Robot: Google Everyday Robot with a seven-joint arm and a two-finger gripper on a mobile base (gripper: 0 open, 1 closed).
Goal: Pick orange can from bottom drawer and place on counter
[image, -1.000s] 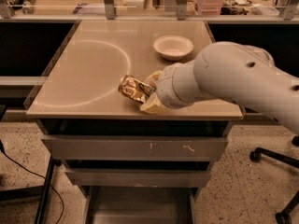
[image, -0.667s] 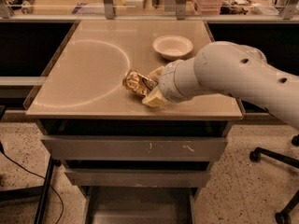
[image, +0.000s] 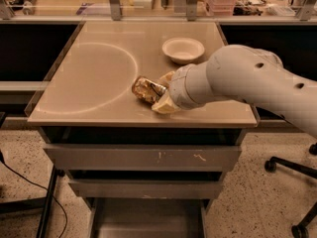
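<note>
Hand (image: 159, 92) opening on orange can (image: 145, 89), shifted slightly inward over tabletop (image: 89, 73). Placement nearly done, release under way.

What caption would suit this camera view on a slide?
Gripper releases the tilted can on the counter near a bowl; bottom drawer open.

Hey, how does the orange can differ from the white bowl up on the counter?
The orange can is shiny golden metal; the white bowl is pale and matte. The can is tipped on its side, while the bowl sits upright, open side up. The gripper is releasing the can near the counter's front edge; the bowl stands free farther back. Both are over the counter's right half.
</note>
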